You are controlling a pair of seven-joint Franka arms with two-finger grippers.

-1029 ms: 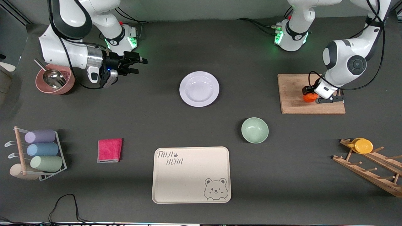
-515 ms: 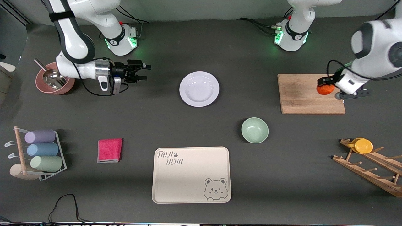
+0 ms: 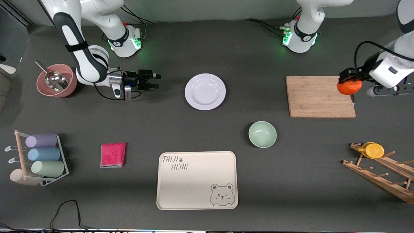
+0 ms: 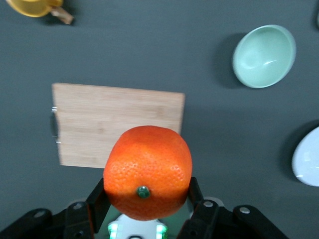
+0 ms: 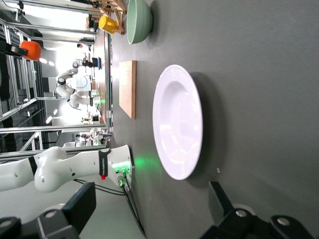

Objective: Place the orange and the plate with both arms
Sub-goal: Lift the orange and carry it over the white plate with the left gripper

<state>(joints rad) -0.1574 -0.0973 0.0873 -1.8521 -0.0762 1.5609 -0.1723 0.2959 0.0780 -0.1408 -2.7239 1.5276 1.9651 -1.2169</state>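
Bare table between right gripper point(image 3: 154, 81) and plate point(image 3: 205, 91), nothing in the way.

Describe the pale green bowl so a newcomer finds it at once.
Start at the beige bear tray near the front camera's edge of the table. The pale green bowl sits farther back, toward the left arm's end, nearer the camera than the wooden board. It is smaller and deeper than the white plate.

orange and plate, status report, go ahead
Left gripper shut on orange, up over board edge. Right gripper open, low, beside plate. Nothing between right gripper and plate.
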